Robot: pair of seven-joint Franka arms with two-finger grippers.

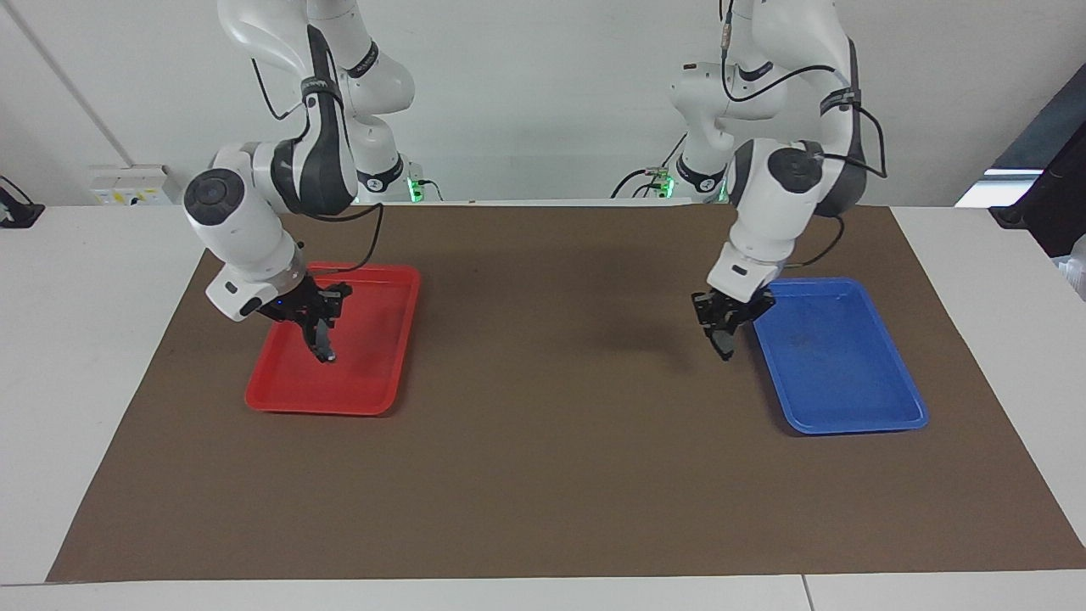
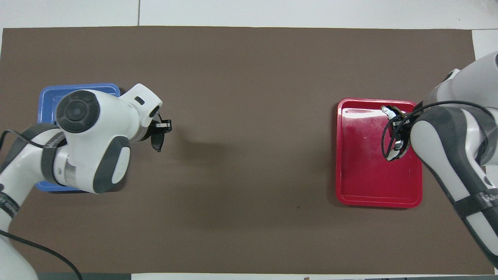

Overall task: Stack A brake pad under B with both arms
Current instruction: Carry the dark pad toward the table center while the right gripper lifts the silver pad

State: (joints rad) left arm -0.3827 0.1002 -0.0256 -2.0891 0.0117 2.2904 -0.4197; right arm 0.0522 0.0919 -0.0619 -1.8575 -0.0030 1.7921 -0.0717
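Facing view: left gripper [image 1: 722,338] clamped on A brake pad [image 1: 724,343], up in the air over the brown mat [image 1: 543,475] just beside the blue tray [image 1: 848,420]. Right gripper [image 1: 321,338] clamped on B [image 1: 322,344], raised over the red tray [image 1: 280,399]. Overhead view: same picture, A brake pad [image 2: 156,139] hanging past the blue tray's edge, B [image 2: 396,136] above the red tray's floor. Step in hand, by judgement: carry phase, both pads lifted, neither set down. Next move likely calls for laying A flat on open mat near the middle first, then bringing B across and lowering it squarely on top.
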